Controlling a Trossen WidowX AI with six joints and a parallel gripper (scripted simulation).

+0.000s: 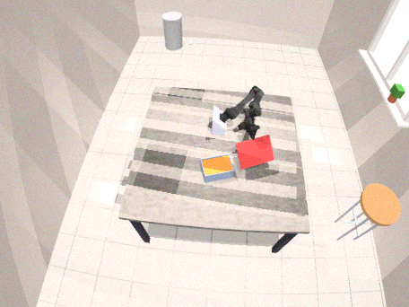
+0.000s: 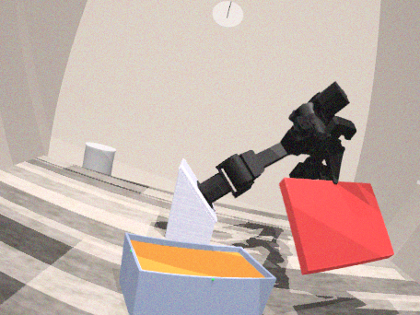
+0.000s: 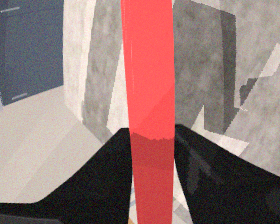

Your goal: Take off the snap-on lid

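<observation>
Open storage box (image 1: 218, 176) (image 2: 198, 296) with orange inside, red lid (image 1: 255, 152) (image 2: 338, 227) (image 3: 150, 75) steeply tilted, long axis unclear, pinched in end effector (image 1: 253, 135) (image 2: 318, 173) (image 3: 150, 135)

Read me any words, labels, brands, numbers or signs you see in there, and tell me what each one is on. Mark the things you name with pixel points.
There are none to read.
The red lid (image 1: 255, 152) (image 2: 338, 227) (image 3: 150, 75) and the storage box (image 1: 218, 176) (image 2: 198, 297) show plain faces, with no lettering visible.
The pale disc (image 2: 221, 15) on the wall has a thin dark line, but no numbers or words that I can make out.
</observation>
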